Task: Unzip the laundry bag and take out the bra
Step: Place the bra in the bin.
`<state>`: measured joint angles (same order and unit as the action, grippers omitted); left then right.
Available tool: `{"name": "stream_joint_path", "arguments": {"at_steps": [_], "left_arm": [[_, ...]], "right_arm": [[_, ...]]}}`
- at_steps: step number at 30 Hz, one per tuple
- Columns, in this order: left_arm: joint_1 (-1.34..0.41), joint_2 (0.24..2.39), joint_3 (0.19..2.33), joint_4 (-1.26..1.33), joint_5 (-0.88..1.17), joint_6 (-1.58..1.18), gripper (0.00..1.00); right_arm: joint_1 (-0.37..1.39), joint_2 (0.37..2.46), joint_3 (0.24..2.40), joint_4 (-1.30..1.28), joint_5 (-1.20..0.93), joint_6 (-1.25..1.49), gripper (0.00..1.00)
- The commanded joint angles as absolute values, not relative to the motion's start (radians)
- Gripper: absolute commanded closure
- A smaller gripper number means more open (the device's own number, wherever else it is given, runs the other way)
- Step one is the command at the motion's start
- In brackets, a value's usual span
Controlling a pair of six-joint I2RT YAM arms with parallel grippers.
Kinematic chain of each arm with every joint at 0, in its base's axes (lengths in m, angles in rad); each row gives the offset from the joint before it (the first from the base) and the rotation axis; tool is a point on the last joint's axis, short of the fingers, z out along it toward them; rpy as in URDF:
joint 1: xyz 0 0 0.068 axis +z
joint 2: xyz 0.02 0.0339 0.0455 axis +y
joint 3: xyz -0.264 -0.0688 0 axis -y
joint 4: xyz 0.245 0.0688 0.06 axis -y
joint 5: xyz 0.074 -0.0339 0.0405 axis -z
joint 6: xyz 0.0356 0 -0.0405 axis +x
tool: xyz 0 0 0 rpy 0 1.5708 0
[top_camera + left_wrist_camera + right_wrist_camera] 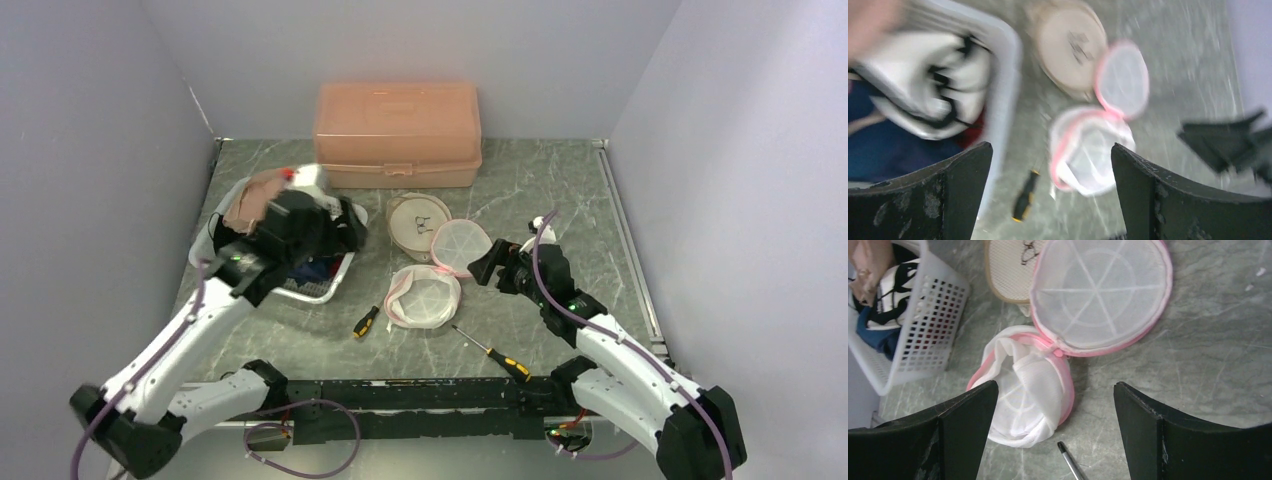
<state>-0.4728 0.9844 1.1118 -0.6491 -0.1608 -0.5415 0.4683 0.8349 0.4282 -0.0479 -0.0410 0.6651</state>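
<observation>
On the marble table (560, 200) we see the bag (425, 297) lying unzipped at centre, and the peach bra (255, 200) in the basket (330, 290) at left. Our left gripper (1050, 146) and right gripper (1055, 384) both gape wide, empty.

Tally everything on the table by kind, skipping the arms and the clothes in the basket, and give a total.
Screwdrivers: 2, short screwdriver, long screwdriver
Mesh bags: 2, pink-trimmed laundry bag, beige mesh bag
Basket: 1
Lidded box: 1
Total: 6

The laundry bag (1023, 390) is white mesh, trimmed pink.
</observation>
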Motion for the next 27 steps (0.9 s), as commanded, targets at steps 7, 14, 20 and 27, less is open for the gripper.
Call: {"name": "stream_joint_path", "arguments": {"at_steps": [7,14,20,27], "left_arm": [[-0.833,1.188,0.897,-0.442,-0.045,-0.807,0.06],[-0.858,1.268,0.83,-0.471,-0.18,-0.879,0.14],[-0.855,1.389,0.831,-0.42,-0.141,-0.865,0.14],[-0.847,1.446,0.806,-0.351,-0.131,-0.869,0.23]], "right_arm": [[0.451,0.846,0.427,-0.038,0.032,0.688,0.11],[0.399,1.002,0.428,0.008,0.076,0.734,0.15],[0.386,1.154,0.424,0.135,-0.022,0.787,0.18],[0.387,1.32,0.44,0.262,-0.086,0.859,0.18]]}}
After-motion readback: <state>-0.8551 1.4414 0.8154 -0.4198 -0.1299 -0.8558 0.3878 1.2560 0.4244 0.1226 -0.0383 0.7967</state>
